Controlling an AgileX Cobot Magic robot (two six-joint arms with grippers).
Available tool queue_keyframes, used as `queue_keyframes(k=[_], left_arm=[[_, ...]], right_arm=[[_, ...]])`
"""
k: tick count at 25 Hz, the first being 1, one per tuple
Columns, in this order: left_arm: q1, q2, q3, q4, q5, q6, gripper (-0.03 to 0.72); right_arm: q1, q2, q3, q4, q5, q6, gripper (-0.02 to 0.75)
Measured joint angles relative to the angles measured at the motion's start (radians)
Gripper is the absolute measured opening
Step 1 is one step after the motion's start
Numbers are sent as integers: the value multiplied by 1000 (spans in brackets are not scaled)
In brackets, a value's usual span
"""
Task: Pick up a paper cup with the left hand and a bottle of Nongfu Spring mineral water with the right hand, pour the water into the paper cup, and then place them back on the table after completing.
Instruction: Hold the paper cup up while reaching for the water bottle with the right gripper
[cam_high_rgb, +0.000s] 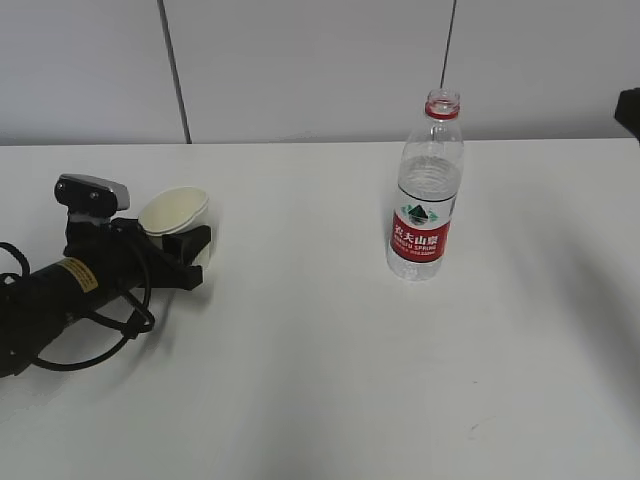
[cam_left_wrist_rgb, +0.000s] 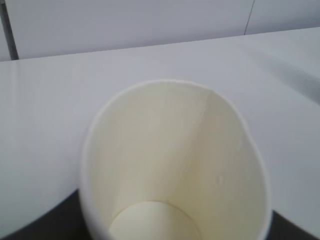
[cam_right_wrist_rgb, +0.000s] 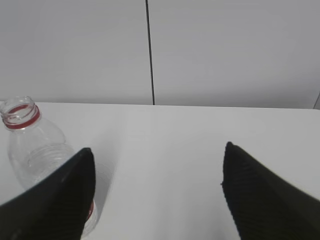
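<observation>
Exterior view: the bottle (cam_high_rgb: 427, 190) stands upright and uncapped right of centre on the table (cam_high_rgb: 320, 380), its red label reading "NONGFU SPRING" under Chinese characters. The water (cam_high_rgb: 430, 180) reaches roughly the shoulder. At middle left, the left hand (cam_high_rgb: 175, 245), yellow-labelled, grips the paper cup (cam_high_rgb: 175, 212); broad bare tabletop separates cup and bottle.

Left wrist view: the paper cup's open mouth fills the lower frame, clamped between dark fingers (cam_left_wrist_rgb: 45, 222) at the bottom corners.

Right wrist view: the right hand (cam_right_wrist_rgb: 157, 170) has its fingers spread wide, nothing between them; the bottle sits at the left edge, outside the left finger.
</observation>
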Motion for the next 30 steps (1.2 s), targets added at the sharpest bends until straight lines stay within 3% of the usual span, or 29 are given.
queue_keyframes(k=[13, 22, 30], left_arm=[[0, 0, 0, 0, -1, 0, 373], [0, 0, 0, -2, -1, 0, 373], [0, 0, 0, -3, -1, 0, 372]], right_arm=[[0, 268, 4, -102, -279, 69, 587], [0, 455, 118, -162, -669, 146, 587], [0, 650, 120, -298, -966, 160, 587]])
